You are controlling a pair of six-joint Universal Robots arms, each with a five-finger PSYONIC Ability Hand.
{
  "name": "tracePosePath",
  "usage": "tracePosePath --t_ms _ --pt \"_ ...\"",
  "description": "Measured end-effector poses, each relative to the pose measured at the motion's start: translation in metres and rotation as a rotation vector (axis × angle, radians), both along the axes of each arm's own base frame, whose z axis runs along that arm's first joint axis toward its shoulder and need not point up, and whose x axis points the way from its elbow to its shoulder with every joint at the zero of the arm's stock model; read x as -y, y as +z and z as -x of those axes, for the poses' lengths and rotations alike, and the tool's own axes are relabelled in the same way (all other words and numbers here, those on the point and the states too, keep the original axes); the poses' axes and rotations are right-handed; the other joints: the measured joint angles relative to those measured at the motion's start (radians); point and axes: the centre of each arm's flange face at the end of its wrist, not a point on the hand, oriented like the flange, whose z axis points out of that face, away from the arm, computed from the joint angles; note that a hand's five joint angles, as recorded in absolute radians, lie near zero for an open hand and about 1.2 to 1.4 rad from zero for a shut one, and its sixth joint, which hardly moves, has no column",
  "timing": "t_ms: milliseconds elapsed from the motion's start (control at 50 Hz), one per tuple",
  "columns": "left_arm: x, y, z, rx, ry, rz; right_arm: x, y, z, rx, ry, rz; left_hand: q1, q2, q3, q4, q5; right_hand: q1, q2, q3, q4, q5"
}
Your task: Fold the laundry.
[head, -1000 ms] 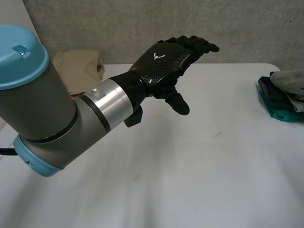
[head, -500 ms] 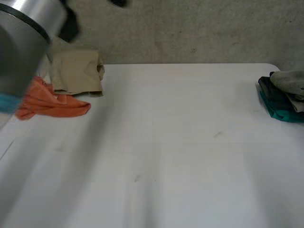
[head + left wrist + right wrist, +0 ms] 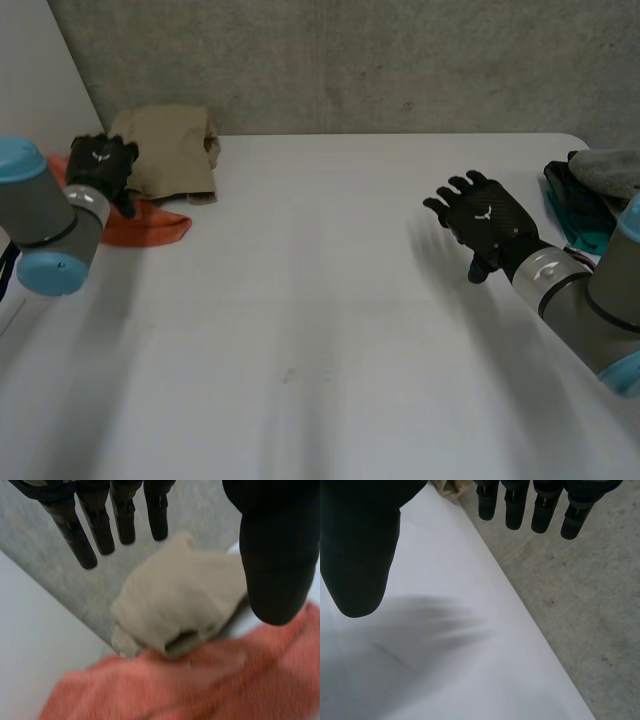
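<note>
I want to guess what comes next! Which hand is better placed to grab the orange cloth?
Probably the left. The left hand is just over the orange cloth, fingers open. The right hand is over bare table, far across from it.

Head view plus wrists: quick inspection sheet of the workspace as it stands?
Surface: white table, a few faint marks.
Job's things: orange cloth crumpled at far left, touching beige cloth behind it; stack of dark and teal clothes at far right edge, grey cloth on top.
Clutter: nothing seen.
Hands: left hand open, over the orange cloth; right hand open, over bare table.
Cables: nothing seen on the table.
Surroundings: grey wall behind the table.
</note>
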Motion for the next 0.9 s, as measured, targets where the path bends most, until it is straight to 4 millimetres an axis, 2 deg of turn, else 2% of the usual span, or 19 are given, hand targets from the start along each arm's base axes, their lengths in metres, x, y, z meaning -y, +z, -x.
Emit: tracePosePath --t_ms 40,100,140,380,400,420,460,520,540,600,620,640,660,680,740,800,840,900 --pt "0.004 -0.011 -0.008 0.024 0.016 -0.017 -0.001 -0.004 0.001 -0.014 -0.003 -0.004 0.047 0.051 0.050 0.048 0.049 0.000 0.000 0.000 0.000 0.000" --pt "0.006 -0.017 -0.013 0.041 0.025 -0.026 0.000 -0.005 0.001 -0.019 -0.005 -0.004 0.052 0.062 0.064 0.060 0.061 0.000 0.000 0.000 0.000 0.000" --pt "0.011 -0.031 -0.023 0.089 0.043 -0.039 0.001 -0.007 0.002 -0.022 -0.009 -0.007 0.043 0.055 0.057 0.052 0.051 0.000 0.000 0.000 0.000 0.000" --pt "0.040 -0.068 -0.039 0.145 0.074 0.009 0.003 -0.011 0.003 -0.020 -0.019 -0.017 0.094 0.099 0.100 0.091 0.088 0.000 0.000 0.000 0.000 0.000" --pt "0.042 -0.070 -0.039 0.145 0.076 0.011 0.003 -0.011 0.003 -0.020 -0.021 -0.016 0.236 0.237 0.222 0.217 0.212 0.000 0.000 0.000 0.000 0.000" --pt "0.043 -0.071 -0.039 0.144 0.077 0.014 0.003 -0.011 0.003 -0.020 -0.022 -0.016 0.448 0.461 0.460 0.439 0.426 0.000 0.000 0.000 0.000 0.000" --pt "0.045 -0.073 -0.039 0.144 0.079 0.017 0.004 -0.010 0.003 -0.020 -0.024 -0.014 0.633 0.685 0.678 0.672 0.647 0.000 0.000 0.000 0.000 0.000" --pt "0.046 -0.069 -0.036 0.140 0.082 0.036 0.004 -0.009 0.003 -0.019 -0.025 -0.011 0.753 0.836 0.817 0.845 0.791 0.000 0.000 0.000 0.000 0.000" --pt "0.046 -0.064 -0.035 0.138 0.084 0.048 0.004 -0.008 0.003 -0.018 -0.026 -0.010 0.753 0.839 0.821 0.849 0.791 0.000 0.000 0.000 0.000 0.000" --pt "0.042 -0.033 -0.026 0.119 0.092 0.113 0.004 -0.007 0.003 -0.016 -0.027 -0.008 0.753 0.842 0.827 0.853 0.792 0.000 0.000 0.000 0.000 0.000" --pt "0.038 -0.015 -0.021 0.104 0.093 0.148 0.004 -0.007 0.003 -0.015 -0.028 -0.007 0.753 0.843 0.827 0.853 0.791 0.000 0.000 0.000 0.000 0.000" --pt "0.036 -0.005 -0.019 0.096 0.092 0.166 0.004 -0.007 0.003 -0.015 -0.029 -0.007 0.753 0.843 0.827 0.853 0.791 0.000 0.000 0.000 0.000 0.000" --pt "0.028 0.017 -0.011 0.069 0.085 0.209 0.004 -0.006 0.003 -0.015 -0.030 -0.006 0.753 0.843 0.827 0.853 0.791 0.000 0.000 0.000 0.000 0.000" --pt "0.025 0.027 -0.008 0.055 0.081 0.229 0.004 -0.006 0.003 -0.014 -0.033 -0.005 0.753 0.843 0.827 0.853 0.791 0.000 0.000 0.000 0.000 0.000" --pt "-0.003 0.082 0.014 -0.042 0.035 0.327 0.005 -0.005 0.004 -0.014 -0.041 -0.002 0.755 0.854 0.831 0.853 0.791 0.000 0.000 0.000 0.000 0.000" --pt "-0.037 0.127 0.036 -0.155 -0.033 0.394 0.005 -0.004 0.005 -0.015 -0.049 0.001 0.757 0.855 0.842 0.853 0.791 0.000 0.000 0.000 0.000 0.001" --pt "-0.058 0.146 0.047 -0.215 -0.077 0.416 0.005 -0.003 0.005 -0.015 -0.054 0.003 0.757 0.855 0.842 0.853 0.791 0.000 0.000 0.000 0.000 0.000" --pt "-0.103 0.178 0.070 -0.332 -0.181 0.433 0.006 -0.001 0.006 -0.015 -0.062 0.007 0.757 0.855 0.842 0.855 0.791 0.000 0.000 0.000 0.000 0.000"
